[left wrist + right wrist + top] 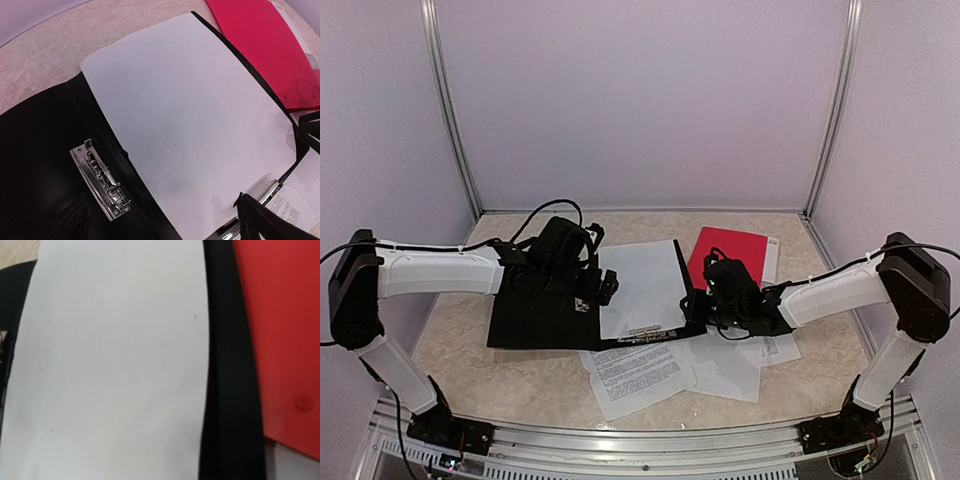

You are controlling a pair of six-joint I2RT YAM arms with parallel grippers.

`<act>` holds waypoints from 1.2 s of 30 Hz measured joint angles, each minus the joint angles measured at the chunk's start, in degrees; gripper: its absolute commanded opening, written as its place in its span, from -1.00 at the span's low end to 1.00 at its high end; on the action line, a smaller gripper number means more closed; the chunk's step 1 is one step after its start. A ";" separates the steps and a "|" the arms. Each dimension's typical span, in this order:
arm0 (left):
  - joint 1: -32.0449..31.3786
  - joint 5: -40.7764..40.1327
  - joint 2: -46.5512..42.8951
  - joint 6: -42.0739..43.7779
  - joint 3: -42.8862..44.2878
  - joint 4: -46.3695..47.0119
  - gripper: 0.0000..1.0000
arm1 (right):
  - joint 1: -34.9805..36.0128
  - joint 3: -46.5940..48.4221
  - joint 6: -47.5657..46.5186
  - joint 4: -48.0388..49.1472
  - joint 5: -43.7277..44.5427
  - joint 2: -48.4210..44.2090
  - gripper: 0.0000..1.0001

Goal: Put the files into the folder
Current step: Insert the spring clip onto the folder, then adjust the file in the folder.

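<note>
Files lie loose just nearside of the folder, closest to my right hand, whose grip I cannot tell; left hand gapes empty.

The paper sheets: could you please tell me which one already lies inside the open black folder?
The blank white sheet, on the right half of the black folder; the printed sheets lie on the table in front of it.

The open folder is black, its sheet blank white, the other folder red, loose sheets black-printed.
</note>
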 measured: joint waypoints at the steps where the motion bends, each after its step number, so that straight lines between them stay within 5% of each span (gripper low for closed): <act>1: 0.00 0.02 0.00 0.00 0.00 -0.02 0.97 | 0.00 0.02 -0.17 -0.39 0.07 -0.09 -0.28; 9: 0.02 2.23 1.40 0.35 0.00 0.63 0.98 | -0.22 0.20 -3.26 -3.98 -0.22 -0.79 0.00; 26: 0.74 14.75 14.82 1.07 6.80 2.21 0.95 | -5.68 0.26 -9.60 -2.84 -10.88 -1.27 -0.16; 36: 0.74 20.37 19.52 0.90 8.76 3.39 0.87 | -7.76 0.26 -11.17 -0.94 -16.02 1.14 -0.09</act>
